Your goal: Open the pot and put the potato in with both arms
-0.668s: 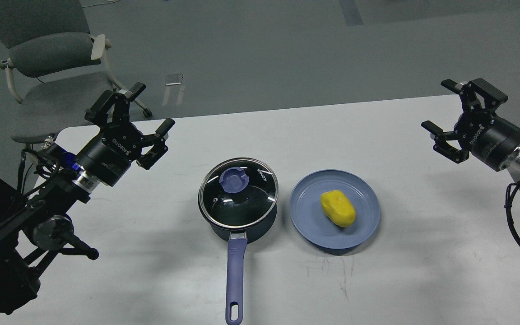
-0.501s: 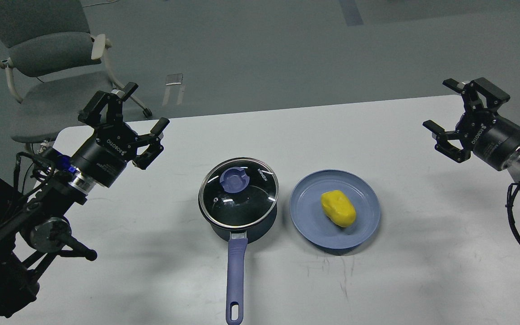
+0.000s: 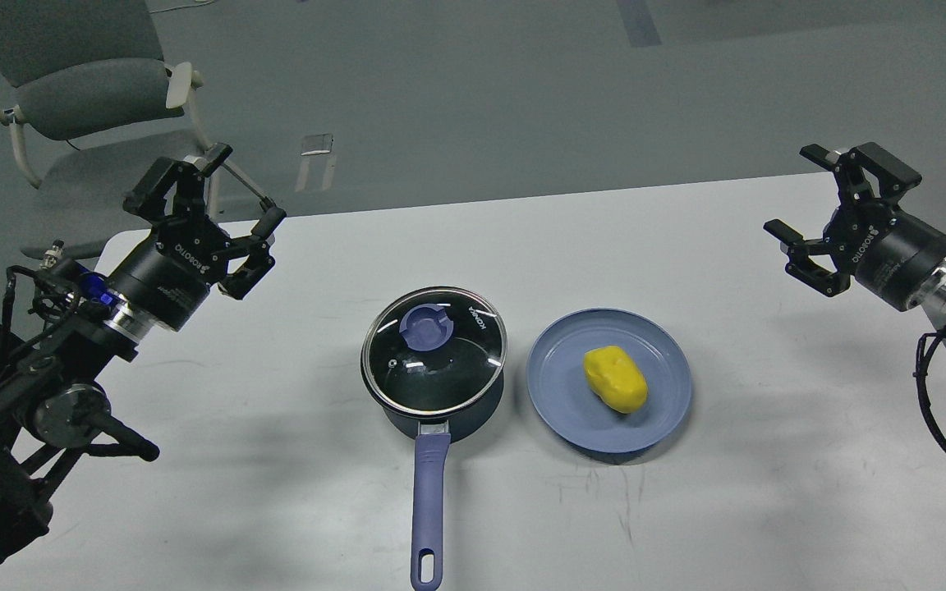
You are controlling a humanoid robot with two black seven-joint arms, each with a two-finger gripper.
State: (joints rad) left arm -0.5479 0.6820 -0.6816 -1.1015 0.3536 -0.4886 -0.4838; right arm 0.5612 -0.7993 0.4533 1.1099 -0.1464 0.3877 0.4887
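Head view: pot (image 3: 433, 361) at centre frame on white table (image 3: 276, 492), glass lid (image 3: 433, 349) on, blue knob (image 3: 427, 324) near its upper edge, long handle (image 3: 426, 509) toward bottom. Yellow potato (image 3: 614, 378) on blue plate (image 3: 608, 380) just right. Left gripper (image 3: 204, 197) upper left, right gripper (image 3: 838, 205) upper right, both spread wide, empty. Lid probably rigid, slick, breakable: pinch by knob. Potato likely light, rounded, apt to roll: grasp across narrow middle.
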